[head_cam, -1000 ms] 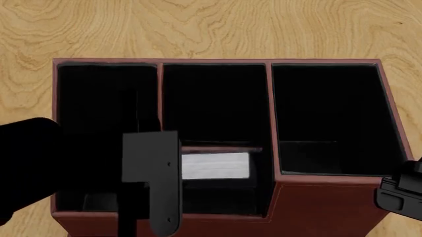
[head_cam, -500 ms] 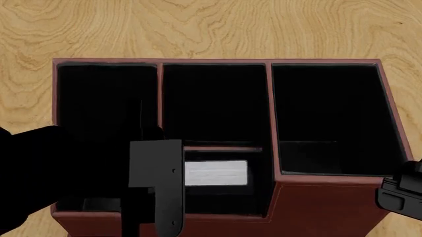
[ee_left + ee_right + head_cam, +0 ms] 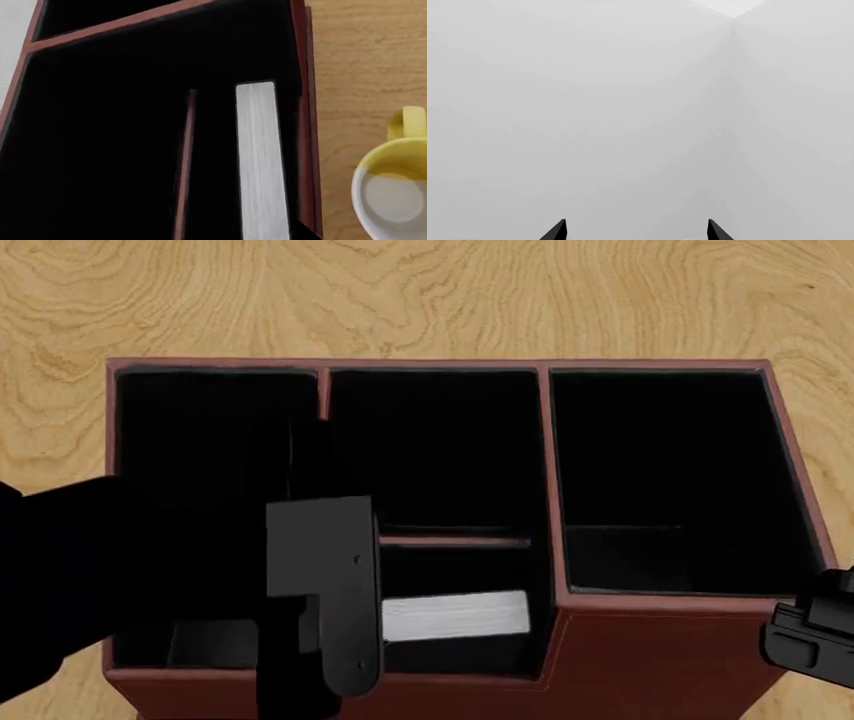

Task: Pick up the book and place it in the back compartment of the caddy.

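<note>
A red-brown caddy (image 3: 667, 660) with a black interior sits on a light wooden table (image 3: 427, 300), seen from above in the head view. Three deep cells run along its far side. Nearer the robot, below the middle far cell and separated from it by a thin red-brown divider (image 3: 447, 539), is a smaller front cell.

The book (image 3: 454, 616) stands on edge inside that front middle cell, close to the caddy's near wall. Only its white page block shows as a pale strip; the black covers blend into the dark lining. Its long axis runs left to right across the cell, roughly parallel to the near wall, tilted very slightly so the right end is a little higher in the head view. The page edges face upward.

The left wrist view looks down into the same cell: the page block (image 3: 262, 165) is a long grey-white bar lying alongside the caddy's outer wall (image 3: 305, 125), with the divider (image 3: 185, 165) parallel on its other side. A white-and-yellow mug (image 3: 393, 187) stands on the table just outside that wall.

The left gripper (image 3: 320, 610) hangs over the caddy's front left area, beside the book's left end; whether its fingers are spread or pressed together cannot be told. The right gripper (image 3: 636, 231) is spread wide and holds nothing, facing a blank pale background.
</note>
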Tool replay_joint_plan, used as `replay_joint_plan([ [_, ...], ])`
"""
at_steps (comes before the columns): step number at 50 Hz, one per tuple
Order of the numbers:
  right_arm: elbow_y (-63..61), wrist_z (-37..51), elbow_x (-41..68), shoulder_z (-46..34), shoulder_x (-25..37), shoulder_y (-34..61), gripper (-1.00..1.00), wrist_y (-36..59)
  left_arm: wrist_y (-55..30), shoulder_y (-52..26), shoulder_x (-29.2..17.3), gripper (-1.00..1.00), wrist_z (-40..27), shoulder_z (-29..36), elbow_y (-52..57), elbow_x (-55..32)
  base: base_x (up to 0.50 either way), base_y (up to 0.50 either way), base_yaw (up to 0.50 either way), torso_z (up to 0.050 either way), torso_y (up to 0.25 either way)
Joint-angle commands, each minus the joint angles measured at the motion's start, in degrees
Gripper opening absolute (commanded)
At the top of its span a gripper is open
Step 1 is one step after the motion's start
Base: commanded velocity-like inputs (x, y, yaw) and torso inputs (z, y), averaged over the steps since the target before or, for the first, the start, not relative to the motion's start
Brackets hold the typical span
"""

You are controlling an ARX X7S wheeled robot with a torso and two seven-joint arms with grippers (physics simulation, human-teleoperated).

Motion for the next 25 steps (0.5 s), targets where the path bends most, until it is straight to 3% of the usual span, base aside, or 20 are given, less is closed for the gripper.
replay_joint_plan([
  [1, -0.40, -0.37, -0.36, 0.96, -0.01, -0.14, 1.00, 0.53, 1.17, -0.53, 0.61, 1.00, 1.17, -1.18, -1.04, -0.48, 0.00, 0.00, 0.00, 0.000, 0.000],
  [25, -1.64, -0.94, 2.11, 3.33, -0.01, 1.18, 1.00, 2.42, -5.40, -6.50, -4.62, 1.00, -1.15, -8.25, 10.53, -8.21, 0.00, 0.00, 0.00, 0.000, 0.000],
])
